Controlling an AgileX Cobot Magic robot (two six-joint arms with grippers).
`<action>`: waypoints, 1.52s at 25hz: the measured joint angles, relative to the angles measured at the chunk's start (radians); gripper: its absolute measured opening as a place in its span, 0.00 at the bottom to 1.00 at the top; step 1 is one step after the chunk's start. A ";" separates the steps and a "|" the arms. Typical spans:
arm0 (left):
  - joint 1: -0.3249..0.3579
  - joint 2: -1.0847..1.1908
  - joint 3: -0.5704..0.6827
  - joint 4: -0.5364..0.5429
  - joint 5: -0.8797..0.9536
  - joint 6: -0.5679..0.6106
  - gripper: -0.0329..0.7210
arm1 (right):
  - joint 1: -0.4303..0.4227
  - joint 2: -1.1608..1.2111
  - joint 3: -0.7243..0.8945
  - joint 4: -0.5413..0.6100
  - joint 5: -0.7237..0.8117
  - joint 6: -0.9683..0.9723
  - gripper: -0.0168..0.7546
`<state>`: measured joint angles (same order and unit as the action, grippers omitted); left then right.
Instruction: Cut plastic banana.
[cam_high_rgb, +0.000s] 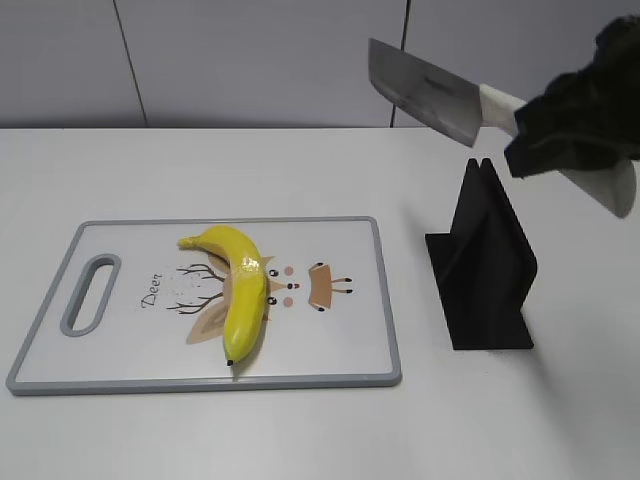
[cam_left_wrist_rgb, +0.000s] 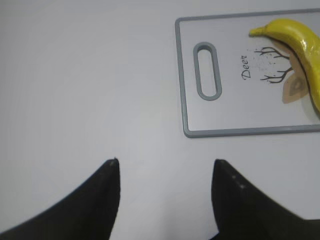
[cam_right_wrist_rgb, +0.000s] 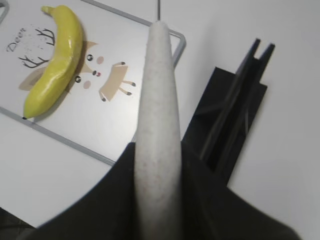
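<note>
The plastic banana (cam_high_rgb: 240, 290) is glossy yellow with a shiny seam across its middle. It lies on a white cutting board (cam_high_rgb: 120, 340) with a grey rim and a deer drawing. It also shows in the left wrist view (cam_left_wrist_rgb: 300, 40) and the right wrist view (cam_right_wrist_rgb: 55, 60). My right gripper (cam_high_rgb: 560, 125) is shut on the white handle (cam_right_wrist_rgb: 157, 145) of a cleaver. It holds the steel blade (cam_high_rgb: 425, 90) high in the air, above and right of the board. My left gripper (cam_left_wrist_rgb: 165, 170) is open and empty over bare table left of the board.
A black knife stand (cam_high_rgb: 485, 265) stands upright on the white table to the right of the board, below the raised cleaver; it also shows in the right wrist view (cam_right_wrist_rgb: 235, 115). A grey wall rises behind the table.
</note>
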<state>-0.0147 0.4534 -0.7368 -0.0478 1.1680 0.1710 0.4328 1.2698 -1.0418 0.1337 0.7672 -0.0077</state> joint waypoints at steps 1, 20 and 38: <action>0.000 -0.058 0.020 0.000 -0.002 -0.001 0.78 | 0.000 -0.025 0.043 -0.019 -0.018 0.053 0.24; 0.000 -0.431 0.207 -0.010 -0.103 -0.003 0.78 | 0.000 -0.111 0.249 -0.312 -0.151 0.527 0.24; 0.000 -0.431 0.227 -0.010 -0.128 -0.003 0.76 | 0.000 0.127 0.249 -0.302 -0.248 0.531 0.24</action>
<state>-0.0147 0.0227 -0.5099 -0.0582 1.0399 0.1683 0.4328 1.3968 -0.7930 -0.1687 0.5194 0.5232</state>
